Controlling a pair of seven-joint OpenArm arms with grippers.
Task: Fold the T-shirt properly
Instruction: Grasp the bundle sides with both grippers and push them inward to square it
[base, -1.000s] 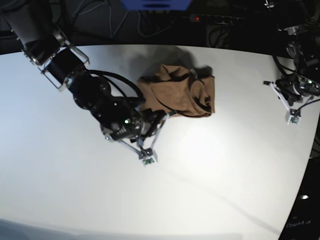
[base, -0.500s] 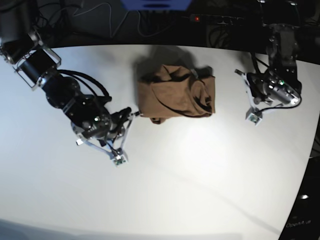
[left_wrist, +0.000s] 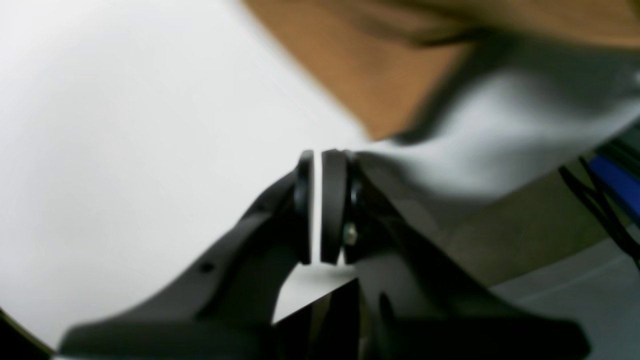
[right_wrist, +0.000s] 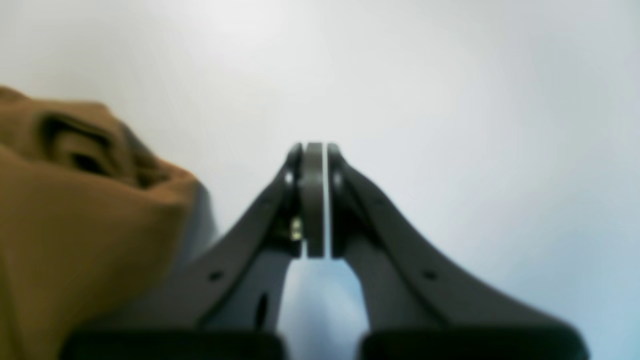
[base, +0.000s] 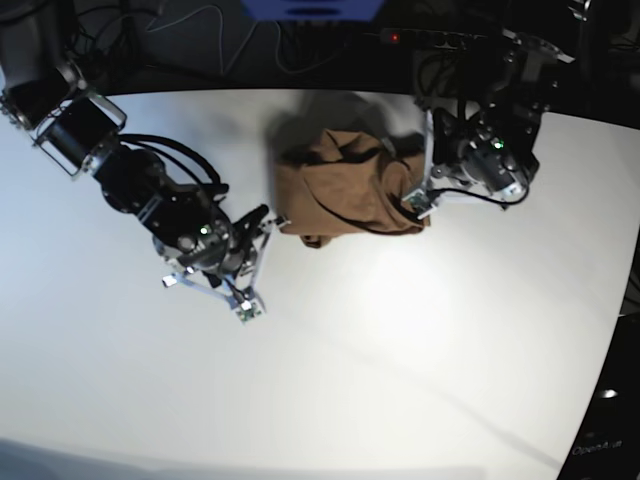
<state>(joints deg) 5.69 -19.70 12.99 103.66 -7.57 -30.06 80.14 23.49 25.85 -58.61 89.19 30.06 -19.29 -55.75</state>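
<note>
On the white table (base: 400, 340), toward its far edge, the T-shirt (base: 345, 200) lay bunched into a rough, creased bundle. Your left gripper (left_wrist: 325, 207) hung over the shirt's side in the base view, its jaws drawn nearly together with no cloth between them. Your right gripper (right_wrist: 315, 200) stood beside the bundle, apart from it, its jaws likewise narrowed and empty.

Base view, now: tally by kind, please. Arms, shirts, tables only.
Robot arms: 2 (left, right)
T-shirt: 1, bunched
White table: 1
Total: 4
</note>
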